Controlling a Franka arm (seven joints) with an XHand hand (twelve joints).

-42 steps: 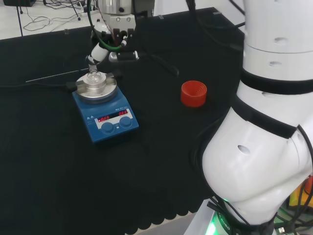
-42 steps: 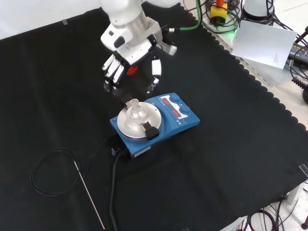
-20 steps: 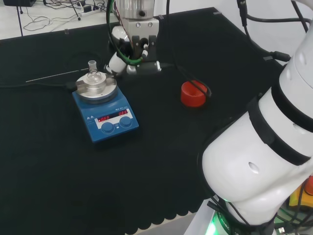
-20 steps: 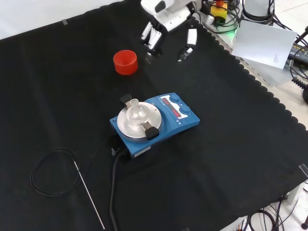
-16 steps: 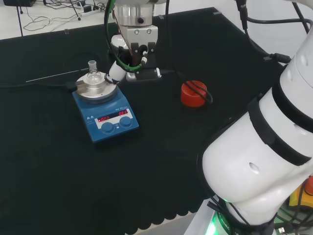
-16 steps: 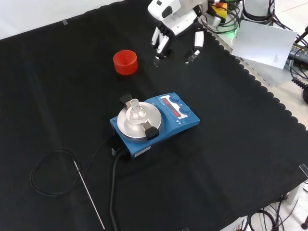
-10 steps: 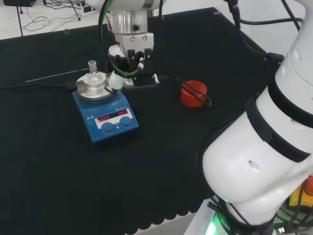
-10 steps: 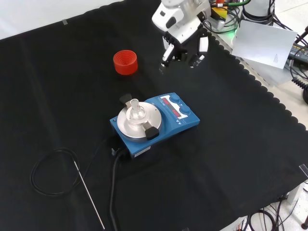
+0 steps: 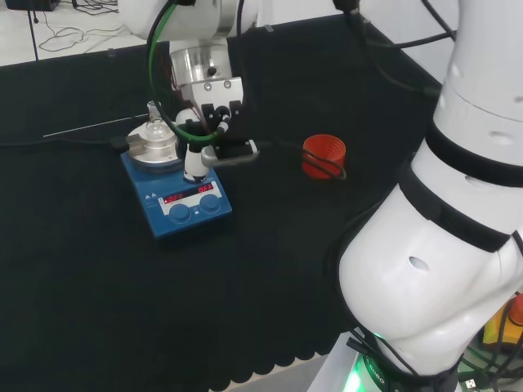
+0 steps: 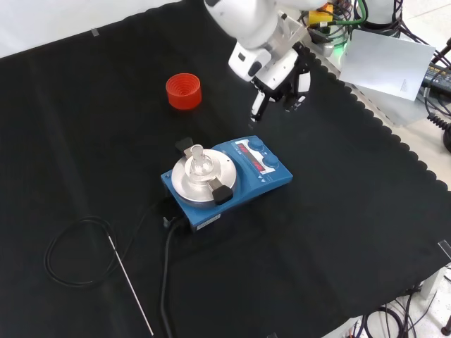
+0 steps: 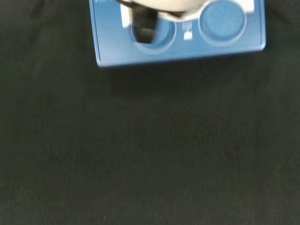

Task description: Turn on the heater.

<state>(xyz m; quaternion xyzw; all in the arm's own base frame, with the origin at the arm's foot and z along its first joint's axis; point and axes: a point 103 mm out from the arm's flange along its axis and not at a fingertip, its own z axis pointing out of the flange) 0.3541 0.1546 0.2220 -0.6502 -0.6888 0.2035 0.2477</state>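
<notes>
Hand (image 10: pixel 278 79) hovers just beyond the heater's (image 10: pixel 227 176) control end in my front view, most fingers curled in with nothing held and one finger (image 10: pixel 255 109) pointing down — a poking pose, I judge, for a knob (image 11: pixel 222 21). That blue heater sits mid-worktop (image 10: pixel 352 232), a small glass flask (image 10: pixel 198 159) on its round plate; the red ribbed ring (image 10: pixel 184 91) stands well apart.

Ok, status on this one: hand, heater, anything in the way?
Hand above the heater's knob end, fingers curled, holding nothing. Flask on the plate. Red ring off to the side, not blocking.
</notes>
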